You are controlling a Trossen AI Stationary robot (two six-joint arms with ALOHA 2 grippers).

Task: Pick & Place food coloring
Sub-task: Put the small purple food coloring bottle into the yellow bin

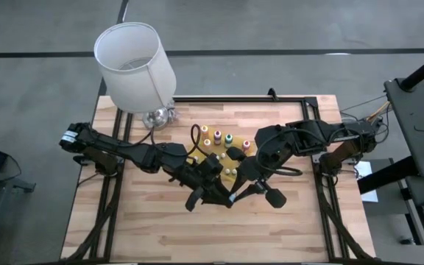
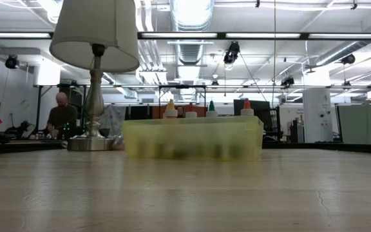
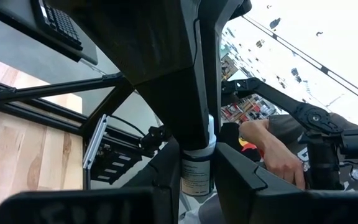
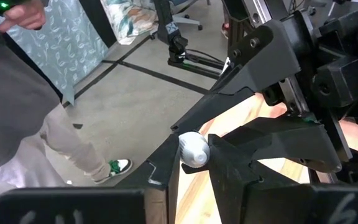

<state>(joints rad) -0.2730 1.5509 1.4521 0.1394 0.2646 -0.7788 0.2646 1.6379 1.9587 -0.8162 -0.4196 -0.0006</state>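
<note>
With left gripper [image 3: 197, 180] clamped on a bottle [image 3: 197, 174] and right gripper [image 4: 194, 155] pinching its white cap [image 4: 194, 150], best let go with the left, right grip kept firm

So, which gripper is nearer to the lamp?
Left. The left gripper is over the near edge of the yellow tray, closer to the lamp. The right gripper is beside it, farther from the lamp.

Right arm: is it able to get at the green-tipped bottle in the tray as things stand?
Probably not yet. The right gripper is shut on a white-capped bottle, so its fingers are taken. The green-tipped bottle itself stands uncovered in the yellow tray.
</note>
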